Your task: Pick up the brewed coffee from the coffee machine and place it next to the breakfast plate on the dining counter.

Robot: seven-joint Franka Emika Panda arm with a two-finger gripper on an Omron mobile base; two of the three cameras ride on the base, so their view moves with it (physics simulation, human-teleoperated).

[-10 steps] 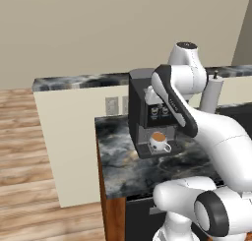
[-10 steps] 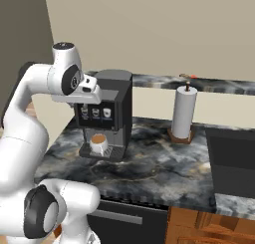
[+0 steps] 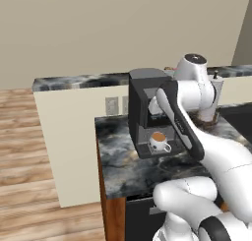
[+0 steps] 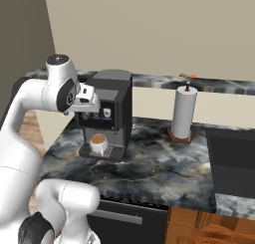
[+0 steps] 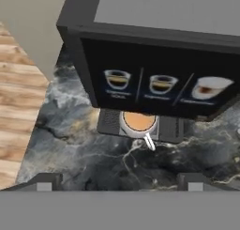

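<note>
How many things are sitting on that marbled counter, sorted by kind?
Coffee machine: 1
Mug of coffee, on the machine's drip grate: 1
Paper-towel roll on its stand: 1
Total: 3

Room: plain beige wall [image 4: 164,29]; wood-plank floor [image 3: 29,151] in light brown; cream half-wall [image 3: 69,141] with two outlet plates [image 3: 112,105]; dark cabinet front [image 4: 124,220] with grey handle; wooden cabinet panel [image 4: 209,228]; even, shadowless lighting.
</note>
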